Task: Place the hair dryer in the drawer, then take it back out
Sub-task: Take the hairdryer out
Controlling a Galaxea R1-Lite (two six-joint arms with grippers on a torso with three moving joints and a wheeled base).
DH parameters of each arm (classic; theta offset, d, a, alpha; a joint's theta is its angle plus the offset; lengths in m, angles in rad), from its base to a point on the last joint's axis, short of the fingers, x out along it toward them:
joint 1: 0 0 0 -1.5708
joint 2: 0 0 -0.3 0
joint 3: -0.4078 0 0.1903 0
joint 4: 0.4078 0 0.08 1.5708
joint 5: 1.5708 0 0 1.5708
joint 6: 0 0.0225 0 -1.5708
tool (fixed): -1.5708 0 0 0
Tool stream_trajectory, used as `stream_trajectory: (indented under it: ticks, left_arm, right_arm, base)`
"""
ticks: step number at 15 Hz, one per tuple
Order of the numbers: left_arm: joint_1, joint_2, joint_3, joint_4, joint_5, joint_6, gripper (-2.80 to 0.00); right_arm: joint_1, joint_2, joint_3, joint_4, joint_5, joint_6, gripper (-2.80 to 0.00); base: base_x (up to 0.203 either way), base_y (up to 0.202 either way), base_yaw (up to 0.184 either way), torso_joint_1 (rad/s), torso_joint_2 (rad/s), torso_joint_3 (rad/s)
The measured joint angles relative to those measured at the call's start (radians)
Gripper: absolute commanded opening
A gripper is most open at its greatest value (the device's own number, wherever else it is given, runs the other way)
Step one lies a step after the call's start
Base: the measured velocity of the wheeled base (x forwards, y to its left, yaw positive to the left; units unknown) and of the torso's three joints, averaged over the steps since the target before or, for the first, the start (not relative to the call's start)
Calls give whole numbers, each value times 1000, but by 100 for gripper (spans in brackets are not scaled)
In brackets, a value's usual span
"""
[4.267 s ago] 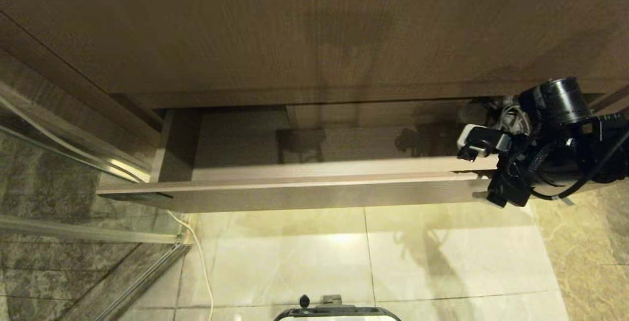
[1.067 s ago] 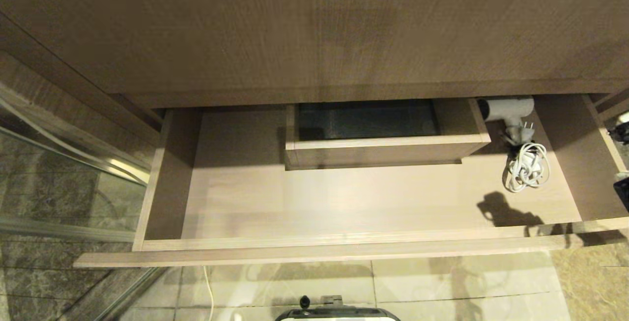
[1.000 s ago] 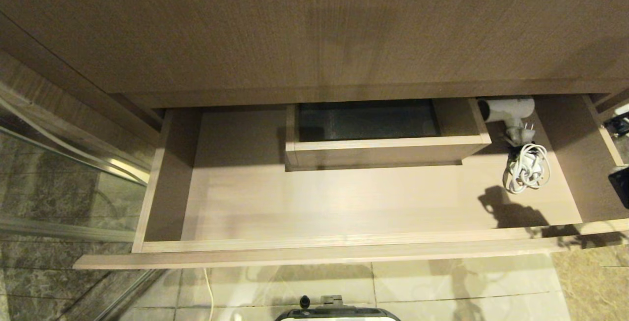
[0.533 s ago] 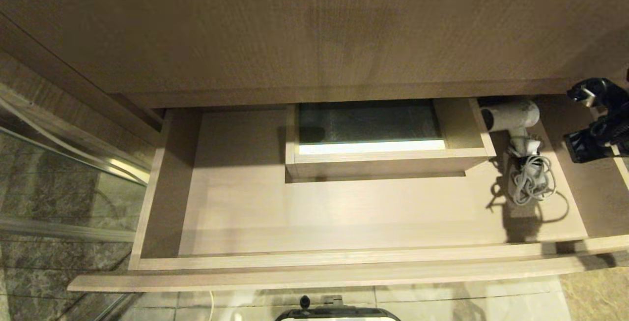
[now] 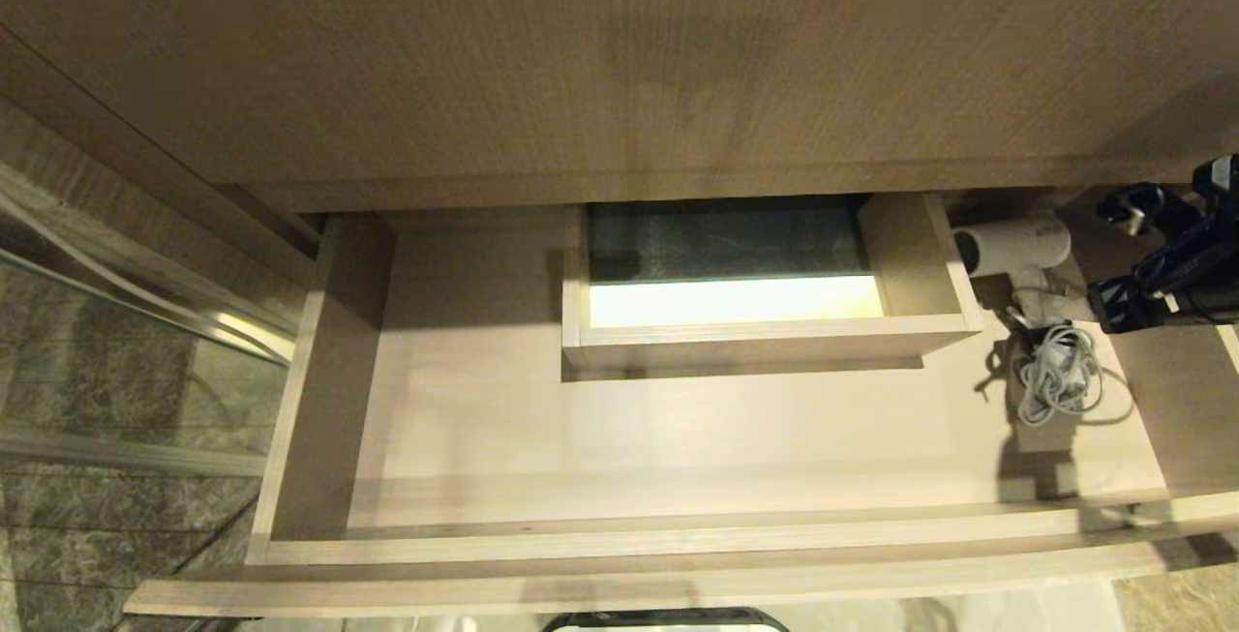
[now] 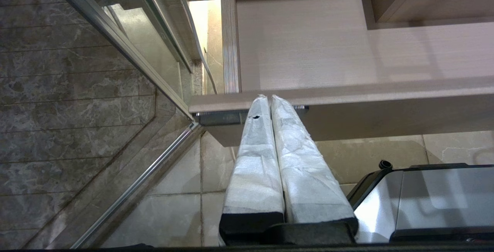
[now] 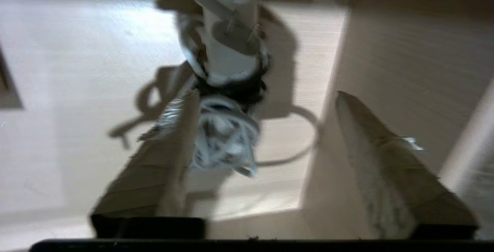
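The wide wood-grain drawer (image 5: pixel 619 547) stands pulled far out. The white hair dryer (image 5: pixel 1012 245) lies at its back right, barrel towards the boxed cut-out (image 5: pixel 765 327), with its bundled white cord (image 5: pixel 1060 376) in front of it. My right gripper (image 5: pixel 1113 259) hovers open just right of the dryer's handle, over the drawer's right end. In the right wrist view the handle (image 7: pixel 227 32) and cord bundle (image 7: pixel 227 136) sit ahead of the open right gripper (image 7: pixel 266 94), nearer one finger; nothing is held. My left gripper (image 6: pixel 266 97) is shut, parked before the drawer's front (image 6: pixel 366 97).
The cabinet front (image 5: pixel 619 61) overhangs the drawer's back. A glass shower panel with a metal frame (image 5: pixel 145 322) stands at the left. The drawer's right side wall (image 7: pixel 386 51) runs close beside one right finger. My base (image 6: pixel 424 202) is below the drawer.
The drawer has slid further out, carrying the hair dryer with it. My right gripper has come in from the right edge, opened, and now sits beside the dryer.
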Motion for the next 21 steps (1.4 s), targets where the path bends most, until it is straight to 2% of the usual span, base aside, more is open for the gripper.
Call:
stream_trajectory:
  ticks: [2,7,13,14,18,21]
  left_arm:
    - [0,0,0,0,0,0,-280]
    - [0,0,0,0,0,0,-280]
    - [0,0,0,0,0,0,-280]
    - [0,0,0,0,0,0,-280]
    - [0,0,0,0,0,-1,-280]
    - [0,0,0,0,0,0,-280]
  right_arm:
    - [-2,33,-16,0,48,41,0]
    - [-3,139,-108,-2,210,72,0]
    - [-8,265,-245,-11,234,56,0]
    - [-12,277,-253,-14,234,55,-280]
    - [-20,301,-255,-24,231,46,-280]
    - [-23,296,-260,-18,226,-3,-280]
  base:
    - [0,0,0,0,0,0]
    - [0,0,0,0,0,0]
    - [0,0,0,0,0,0]
    - [0,0,0,0,0,0]
    - [0,0,0,0,0,0]
    - [0,0,0,0,0,0]
